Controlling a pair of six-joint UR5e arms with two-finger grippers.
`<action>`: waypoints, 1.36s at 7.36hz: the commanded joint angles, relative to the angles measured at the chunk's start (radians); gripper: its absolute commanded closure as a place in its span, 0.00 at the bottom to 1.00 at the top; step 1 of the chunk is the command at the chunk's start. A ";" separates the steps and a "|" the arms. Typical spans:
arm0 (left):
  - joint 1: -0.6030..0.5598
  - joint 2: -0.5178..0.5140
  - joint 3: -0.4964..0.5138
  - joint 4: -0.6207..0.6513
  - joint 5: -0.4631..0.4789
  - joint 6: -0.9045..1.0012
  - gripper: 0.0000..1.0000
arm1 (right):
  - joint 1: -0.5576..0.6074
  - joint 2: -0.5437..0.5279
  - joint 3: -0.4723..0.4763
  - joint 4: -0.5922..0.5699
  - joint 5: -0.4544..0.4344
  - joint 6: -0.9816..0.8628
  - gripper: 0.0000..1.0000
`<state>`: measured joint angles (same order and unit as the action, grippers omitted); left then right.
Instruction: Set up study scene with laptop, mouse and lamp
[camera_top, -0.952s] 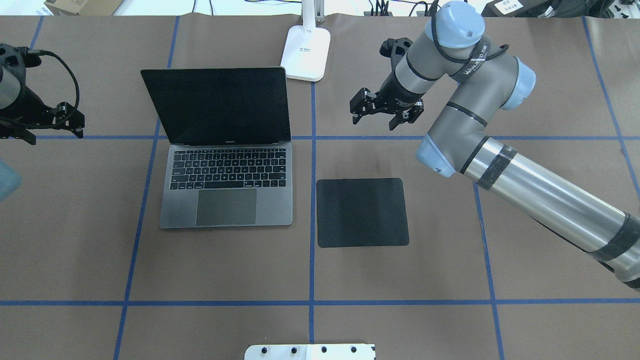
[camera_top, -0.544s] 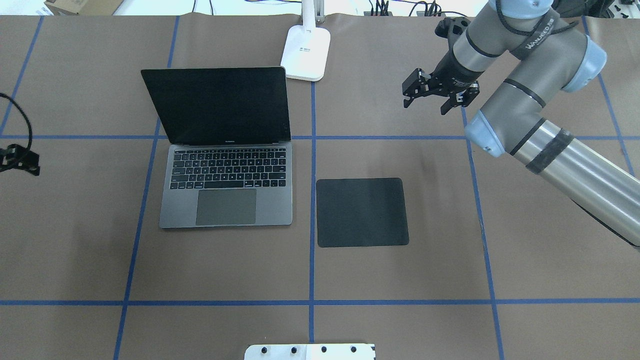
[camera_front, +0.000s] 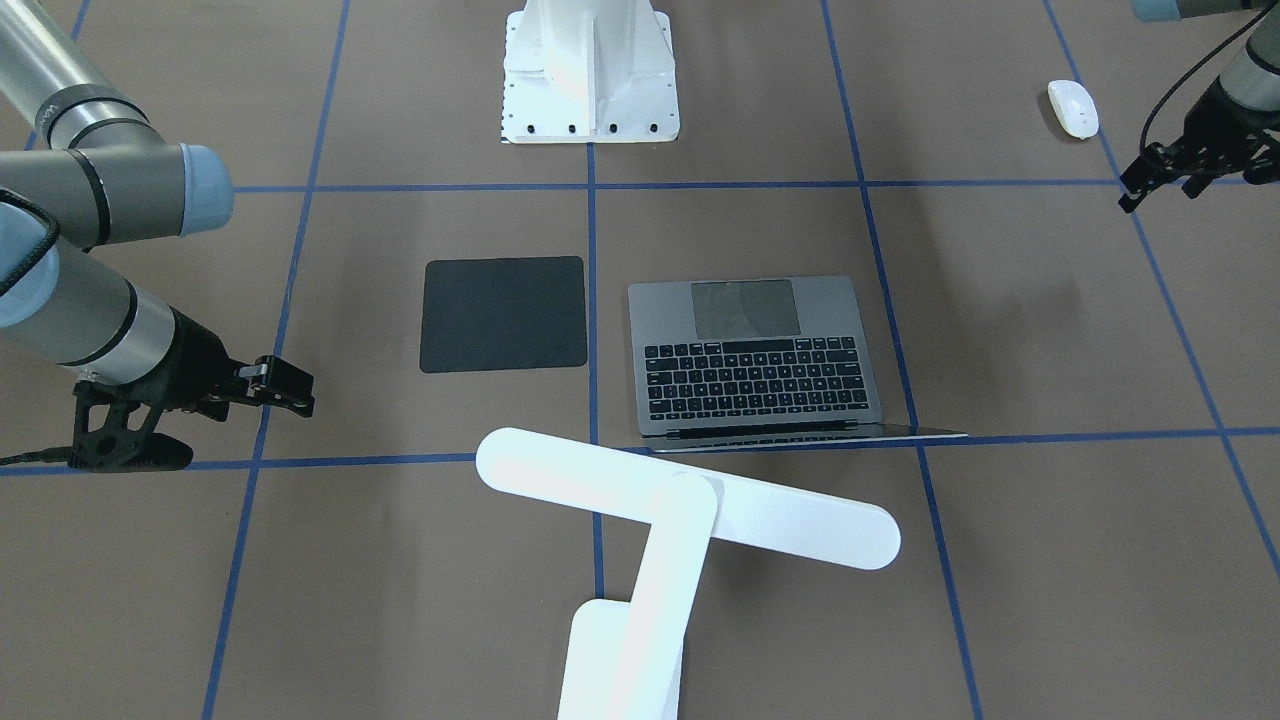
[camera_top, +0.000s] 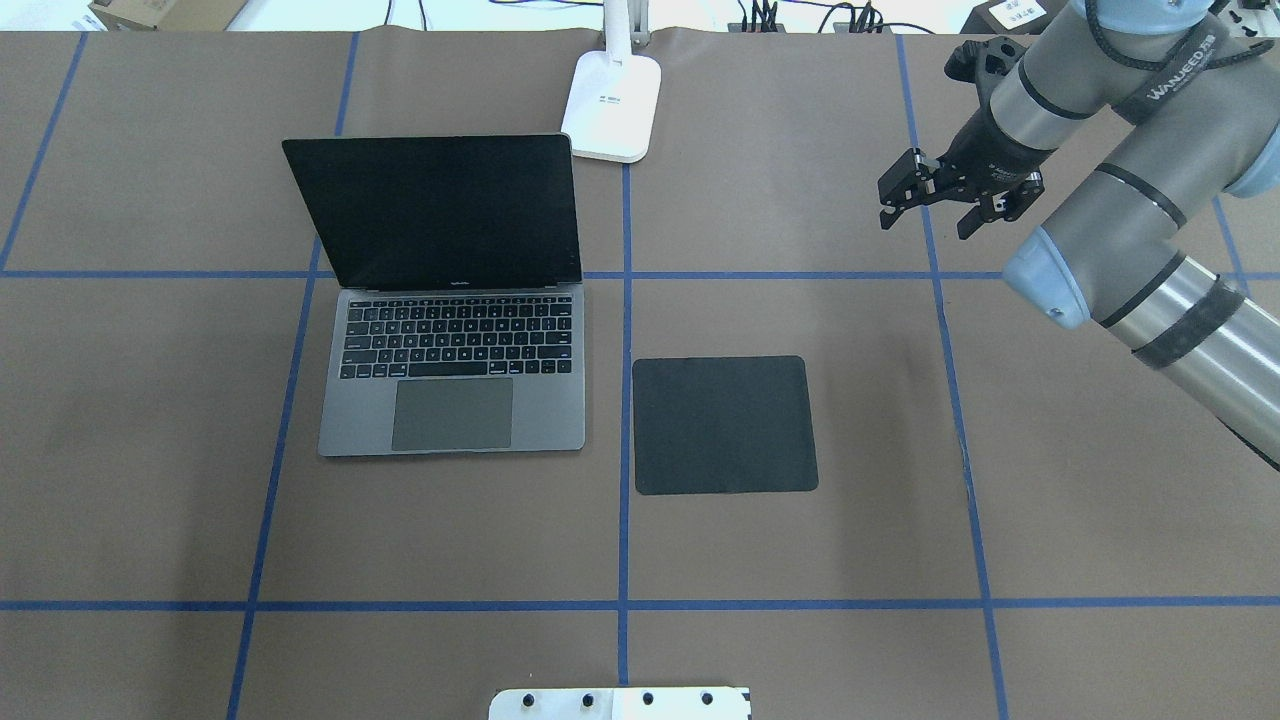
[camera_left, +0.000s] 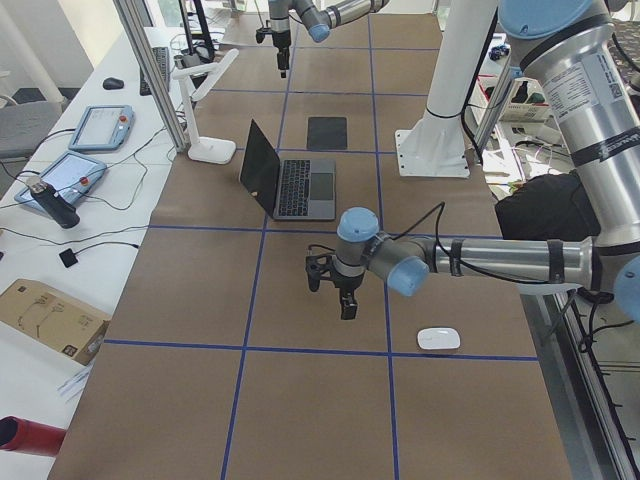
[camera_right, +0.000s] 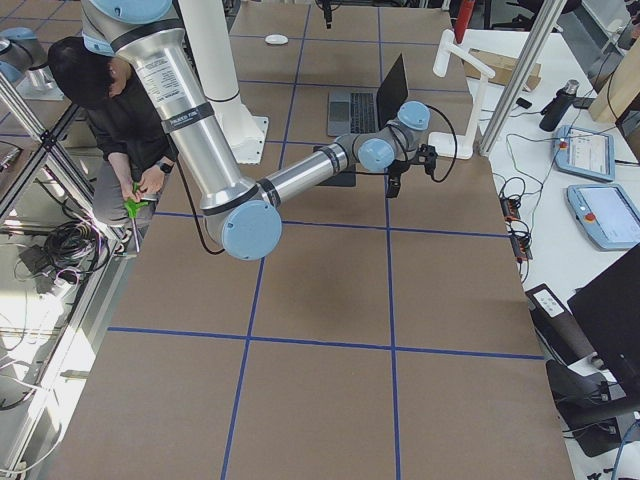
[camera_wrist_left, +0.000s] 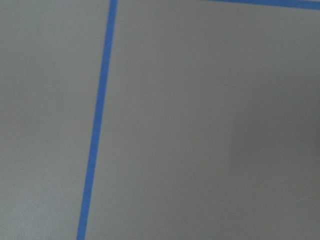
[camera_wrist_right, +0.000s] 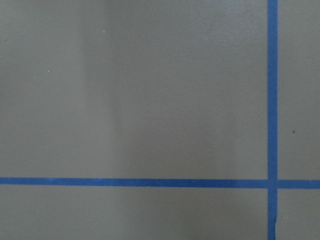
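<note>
While the mouse (camera_front: 1073, 108) lies by itself toward the left end of the bench (camera_top: 150, 450), close to the robot-side edge, the left hand (camera_front: 1160, 190) hangs over the bench near it but clear of it. Its jaws are apart with nothing between them. Further along, about mid-bench, the laptop (camera_top: 450, 370) sits open with a dark screen, its lid leaning back toward the far edge. Just beyond the lid's right corner the lamp (camera_top: 612, 105) stands at the far edge, its long bar head raised on the slim arm. Just beside the laptop's right flank, not touching it, lies a black mouse pad (camera_top: 725, 425) with nothing on it. Toward the right end and the far edge, the right hand (camera_top: 925, 225) hovers spread wide and empty, well apart from everything.

To my eye the laptop and lamp are settled, so the mouse is the step in hand, and the left hand is the one placed to fetch it. That calls for centring over the mouse and dropping low. The hand should close across the narrow sides, since the glossy rounded shell looks slippery. It then has to carry the mouse to the pad without clipping the raised lid.
</note>
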<state>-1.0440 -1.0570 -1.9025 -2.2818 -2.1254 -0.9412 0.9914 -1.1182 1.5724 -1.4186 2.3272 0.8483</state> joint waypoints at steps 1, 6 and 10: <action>0.042 0.129 0.019 -0.137 0.002 -0.100 0.01 | 0.003 -0.102 0.069 -0.008 -0.008 -0.079 0.00; 0.362 0.236 0.026 -0.340 0.024 -0.342 0.00 | -0.002 -0.153 0.112 -0.010 -0.009 -0.081 0.00; 0.550 0.239 0.071 -0.341 0.024 -0.331 0.01 | -0.005 -0.175 0.135 -0.010 -0.009 -0.081 0.00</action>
<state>-0.5470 -0.8180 -1.8476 -2.6227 -2.1018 -1.2794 0.9885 -1.2827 1.6967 -1.4282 2.3178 0.7670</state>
